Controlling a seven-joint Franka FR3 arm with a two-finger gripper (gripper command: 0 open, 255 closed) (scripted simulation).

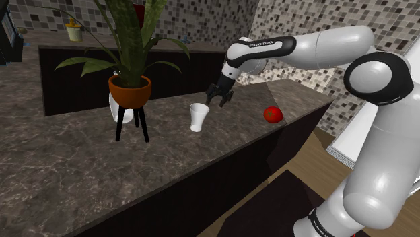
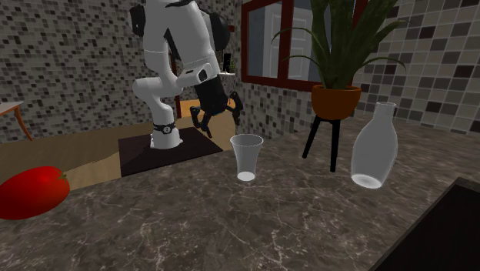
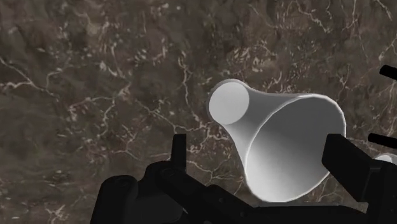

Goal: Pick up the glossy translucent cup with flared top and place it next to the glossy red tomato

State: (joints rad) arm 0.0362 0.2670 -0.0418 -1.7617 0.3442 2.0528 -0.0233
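On the dark marbled bench point(image 1: 81, 168), the pale flared cup point(image 1: 198, 117) stands upright below spread, empty jaws, apart from the red tomato point(image 1: 272, 114).

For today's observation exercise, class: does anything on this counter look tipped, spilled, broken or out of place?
Nothing stands out: the cup stands upright, the tomato lies apart from it, and the plant pot sits level on its stand.

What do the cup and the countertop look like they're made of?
The cup looks like clear glass or plastic with a glossy finish: the background shows through it. The countertop looks like polished dark stone, perhaps marble, with pale veins.
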